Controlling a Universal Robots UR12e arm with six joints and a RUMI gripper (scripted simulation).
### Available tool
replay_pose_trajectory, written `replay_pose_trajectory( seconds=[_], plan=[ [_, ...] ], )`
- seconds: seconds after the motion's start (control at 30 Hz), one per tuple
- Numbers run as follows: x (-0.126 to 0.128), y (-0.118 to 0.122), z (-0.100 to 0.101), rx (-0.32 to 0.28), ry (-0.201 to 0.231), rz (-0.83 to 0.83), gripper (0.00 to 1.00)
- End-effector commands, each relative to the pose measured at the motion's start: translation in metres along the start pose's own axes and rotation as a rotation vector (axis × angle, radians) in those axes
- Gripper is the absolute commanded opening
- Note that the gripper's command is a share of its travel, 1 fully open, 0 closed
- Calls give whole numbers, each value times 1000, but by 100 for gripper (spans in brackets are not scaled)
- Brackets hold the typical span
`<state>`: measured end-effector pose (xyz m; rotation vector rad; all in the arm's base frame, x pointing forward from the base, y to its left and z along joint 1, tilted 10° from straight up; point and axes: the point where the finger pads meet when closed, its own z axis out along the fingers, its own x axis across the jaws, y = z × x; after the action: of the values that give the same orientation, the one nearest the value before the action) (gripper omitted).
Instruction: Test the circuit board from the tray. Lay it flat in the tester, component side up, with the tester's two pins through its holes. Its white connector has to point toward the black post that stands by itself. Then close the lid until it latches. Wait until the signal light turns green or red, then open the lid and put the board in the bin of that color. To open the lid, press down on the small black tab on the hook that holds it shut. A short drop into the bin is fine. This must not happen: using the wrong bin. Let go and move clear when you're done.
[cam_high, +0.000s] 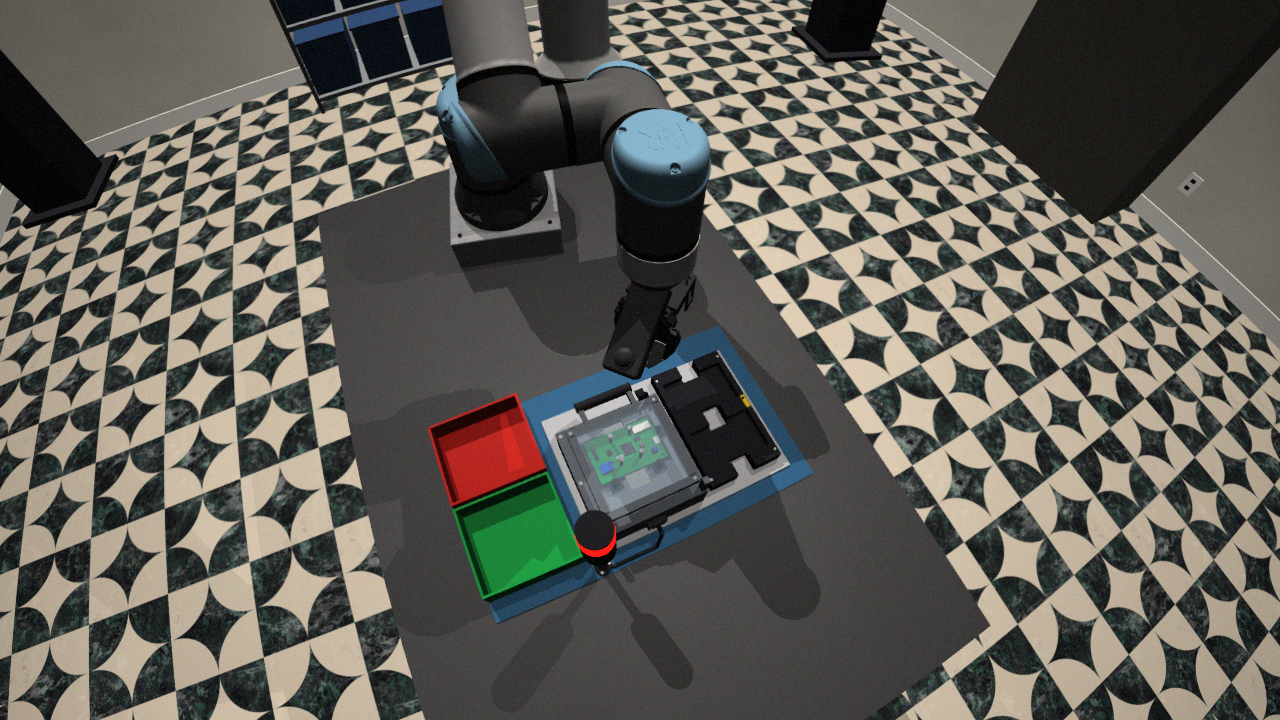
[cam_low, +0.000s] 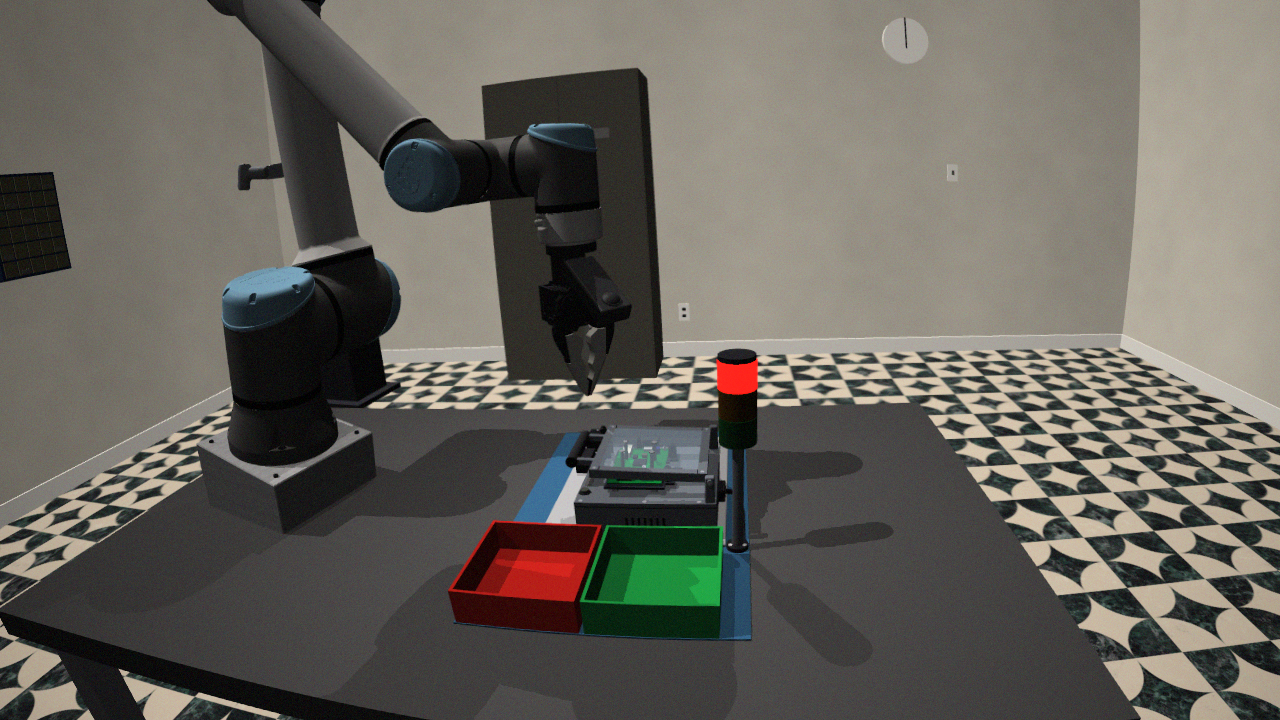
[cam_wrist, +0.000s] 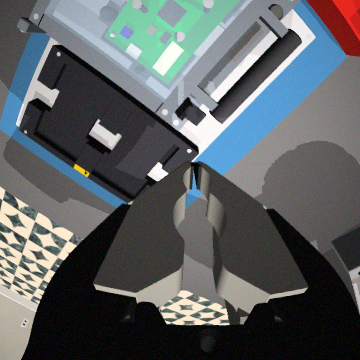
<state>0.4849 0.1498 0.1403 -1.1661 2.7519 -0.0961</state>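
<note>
My gripper (cam_high: 660, 354) (cam_low: 588, 390) (cam_wrist: 193, 164) is shut and empty, pointing down above the back edge of the tester and tray. The green board (cam_high: 626, 452) (cam_wrist: 150, 50) lies flat, component side up, in the tester under the clear lid (cam_low: 698, 438), which is down. Its white connector (cam_high: 640, 427) (cam_wrist: 168, 59) is at the end nearer the tray, on the side of a small black block (cam_high: 640, 394) (cam_wrist: 191, 111). The signal light (cam_high: 597, 542) (cam_low: 736, 376) glows red. The red bin (cam_high: 487, 461) (cam_low: 514, 610) and green bin (cam_high: 519, 537) (cam_low: 651, 619) are empty. I cannot make out the latch.
The black tray (cam_high: 707, 394) (cam_wrist: 75, 80) is empty, beside the tester. A dark bar (cam_wrist: 260, 75) runs along the tester's back side. The light's thin pole (cam_low: 737, 501) stands at the tester's front, beside the green bin. A blue mat (cam_low: 735, 600) lies under the station.
</note>
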Motion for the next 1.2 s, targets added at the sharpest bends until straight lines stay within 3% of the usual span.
replay_pose_trajectory(
  seconds=[0.0, 0.43, 1.17],
  plan=[
    [-4, -2, -3, 17, 10, 203, 0],
    [-4, -2, -3, 18, 7, 578, 0],
    [-3, -2, -3, 18, 5, 661, 0]
  ],
)
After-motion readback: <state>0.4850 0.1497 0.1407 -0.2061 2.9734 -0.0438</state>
